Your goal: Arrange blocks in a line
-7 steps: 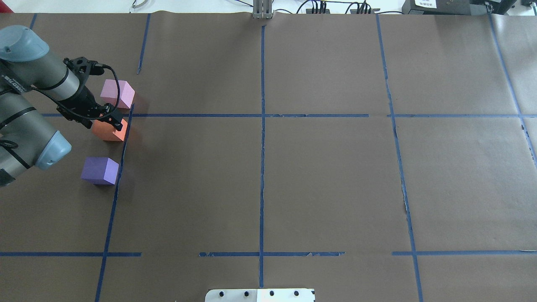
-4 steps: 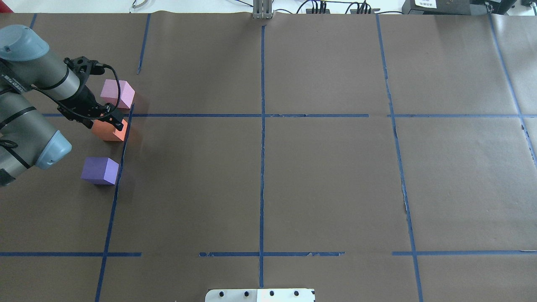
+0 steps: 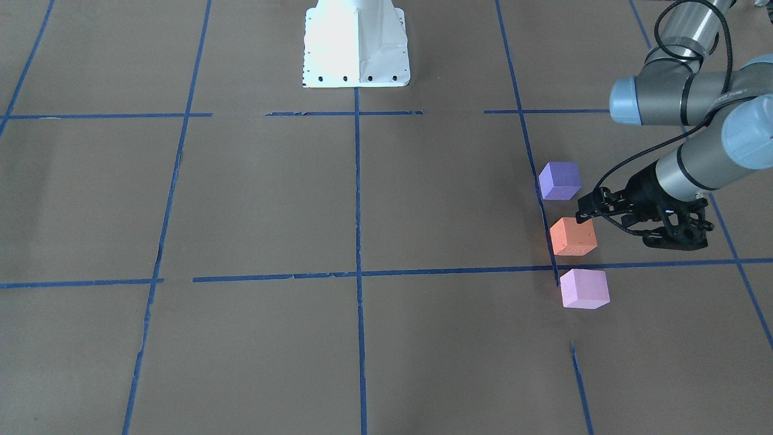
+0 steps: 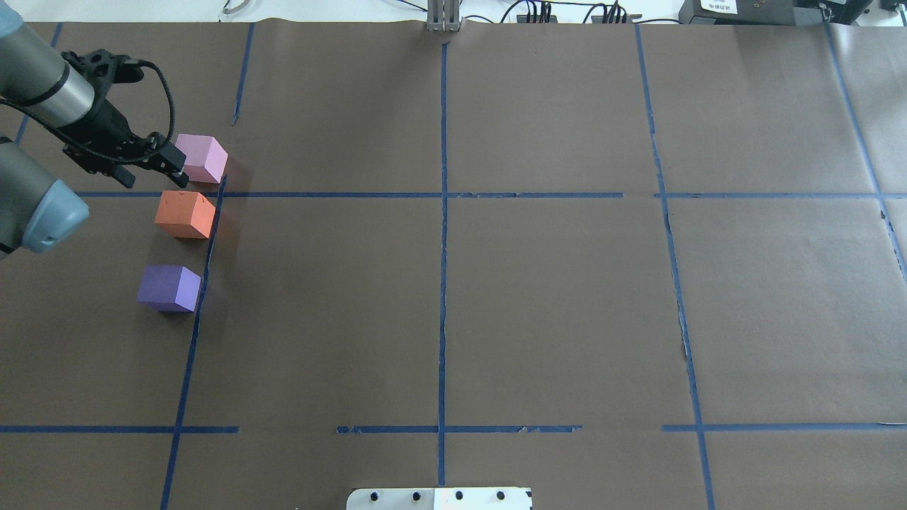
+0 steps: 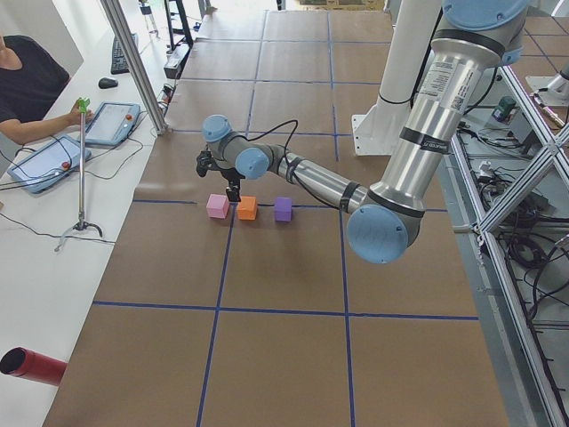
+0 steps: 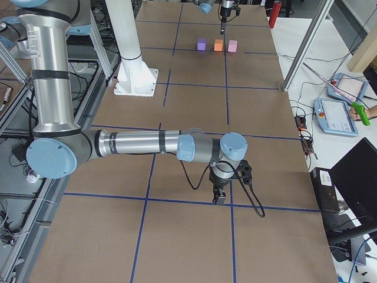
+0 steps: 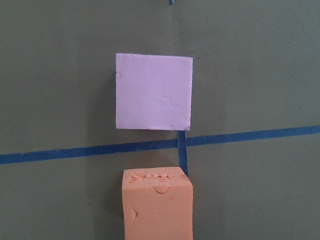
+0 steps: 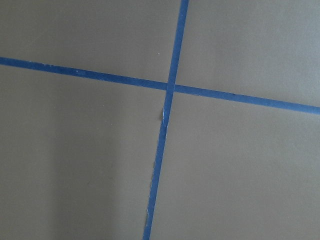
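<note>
Blocks' surface (image 4: 553, 319): brown paper sheet, blue tape lines (image 4: 443, 283) running across it in a grid; carrying all three blocks (image 3: 574, 235) near its left end.
Right arm (image 6: 135, 143): reaching out low over a tape crossing, well apart from the blocks.
Left arm (image 4: 39, 81): stretching over the surface's left end, toward the row.
Left hand (image 4: 173, 164): hanging above the far half of the row, touching no block; fingers standing apart, gripping nothing.
Right hand (image 6: 219, 199): pointing down at the surface; how far it is opening cannot be told.
Purple block (image 4: 168, 287): sitting nearest the robot, just beside a tape line.
Orange block (image 4: 184, 214): sitting in the middle, apart from both neighbours, dented marks showing on top.
Pink block (image 4: 202, 157): sitting farthest out, past the cross line, closing a near-straight row.
</note>
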You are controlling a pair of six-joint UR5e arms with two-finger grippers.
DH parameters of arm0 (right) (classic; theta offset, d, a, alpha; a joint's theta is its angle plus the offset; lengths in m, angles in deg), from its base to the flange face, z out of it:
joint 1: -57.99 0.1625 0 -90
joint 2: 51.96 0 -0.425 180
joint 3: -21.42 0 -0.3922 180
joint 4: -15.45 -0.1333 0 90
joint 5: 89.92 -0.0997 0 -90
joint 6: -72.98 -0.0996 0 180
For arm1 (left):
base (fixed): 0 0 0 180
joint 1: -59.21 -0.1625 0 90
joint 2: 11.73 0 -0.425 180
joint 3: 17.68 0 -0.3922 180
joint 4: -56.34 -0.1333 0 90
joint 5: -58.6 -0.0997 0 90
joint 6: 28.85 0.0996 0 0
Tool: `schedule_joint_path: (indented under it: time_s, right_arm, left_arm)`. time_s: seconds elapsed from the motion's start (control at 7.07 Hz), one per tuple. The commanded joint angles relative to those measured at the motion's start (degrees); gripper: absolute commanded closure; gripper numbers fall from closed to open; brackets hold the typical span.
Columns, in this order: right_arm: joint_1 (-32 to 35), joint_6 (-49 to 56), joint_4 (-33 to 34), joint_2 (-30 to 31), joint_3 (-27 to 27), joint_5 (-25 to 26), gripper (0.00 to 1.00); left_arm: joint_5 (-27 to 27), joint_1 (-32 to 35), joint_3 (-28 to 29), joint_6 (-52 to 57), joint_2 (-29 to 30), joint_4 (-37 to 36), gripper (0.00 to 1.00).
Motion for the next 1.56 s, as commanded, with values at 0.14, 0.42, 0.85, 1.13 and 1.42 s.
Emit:
schedule_joint_path:
  time_s: [0.14,0.42,0.85,1.13,1.42]
  right_arm:
    - [0.00,0.00,0.00,0.00,0.00,0.00,0.00]
    - [0.00,0.00,0.00,0.00,0.00,0.00,0.00]
    - [0.00,0.00,0.00,0.00,0.00,0.00,0.00]
    - [0.00,0.00,0.00,0.00,0.00,0.00,0.00]
    - [0.00,0.09,0.00,0.00,0.00,0.00,0.00]
  left_arm:
    - [-3.21,14.79,-2.96,26.17,-1.57,-9.53,0.00]
    - [-4.90,23.22,-2.18,43.38,-9.97,-8.58,0.00]
    - [-5.17,30.82,2.93,50.60,-16.86,-1.01,0.00]
    - [-5.17,30.83,3.11,50.69,-17.23,-0.83,0.00]
    - [-4.99,30.83,2.75,50.42,-17.05,-0.75,0.00]
